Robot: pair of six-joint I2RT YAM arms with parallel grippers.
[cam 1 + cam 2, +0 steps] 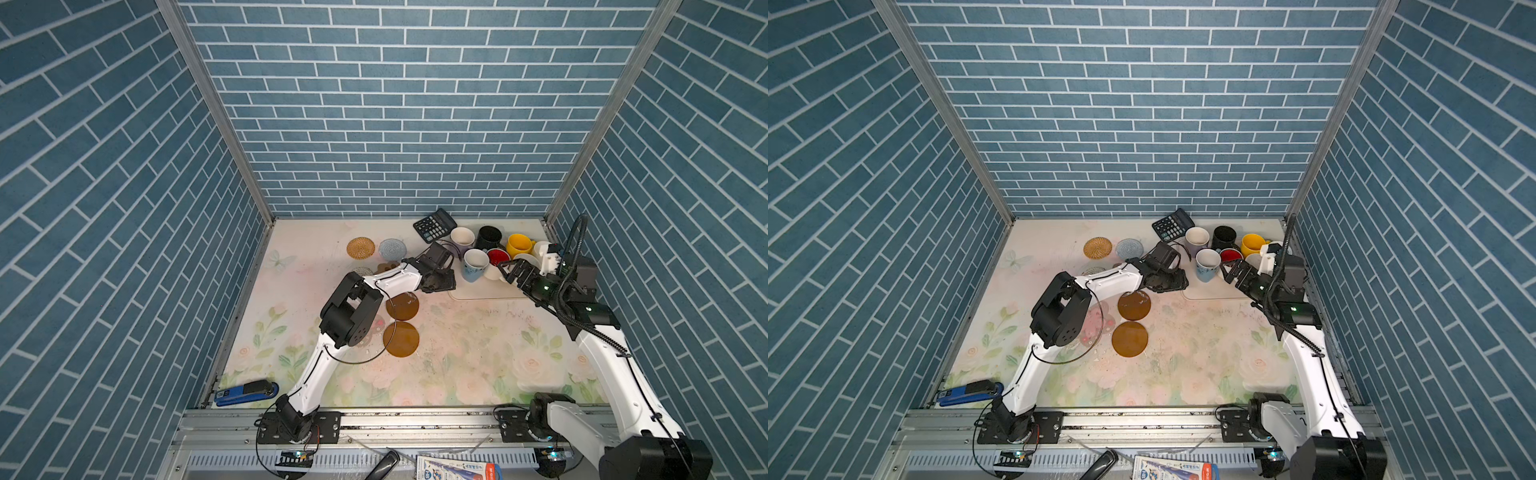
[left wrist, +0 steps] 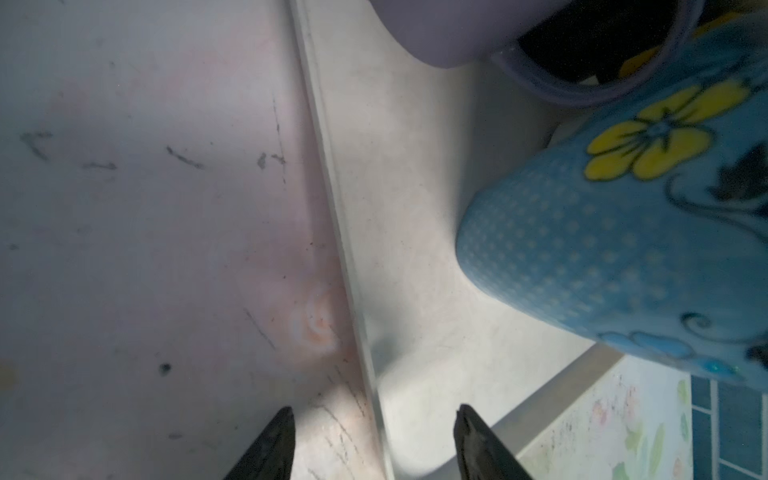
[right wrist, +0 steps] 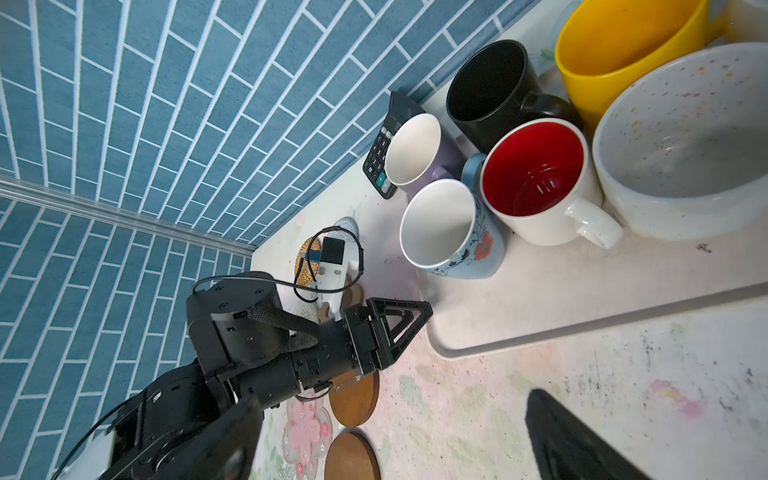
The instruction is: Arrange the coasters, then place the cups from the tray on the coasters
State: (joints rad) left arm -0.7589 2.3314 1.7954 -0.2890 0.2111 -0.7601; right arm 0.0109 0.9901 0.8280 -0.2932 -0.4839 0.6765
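The cream-pink tray (image 1: pixel 490 296) at the back right holds the cups: lavender (image 1: pixel 462 239), black (image 1: pixel 489 237), yellow (image 1: pixel 519 244), red-inside (image 1: pixel 498 256), pale blue flowered (image 1: pixel 475 264) and a speckled cream one (image 3: pixel 681 166). My left gripper (image 1: pixel 440 282) stands open at the tray's left edge, and its fingers straddle the rim (image 2: pixel 332 208) without touching it. My right gripper (image 1: pixel 508 271) is wide open and empty, raised high near the red-inside cup. On the mat lie the coasters: woven tan (image 1: pixel 360 248), blue-grey (image 1: pixel 392 249), two amber discs (image 1: pixel 402 306) (image 1: pixel 401 338) and a pink flowery one (image 3: pixel 306 432), partly under the left arm.
A black calculator (image 1: pixel 434 225) leans behind the lavender cup at the back wall. A blue stapler (image 1: pixel 247 392) lies at the front left corner. Blue brick walls close in three sides. The left forearm spans the coasters between the tan one and the amber discs.
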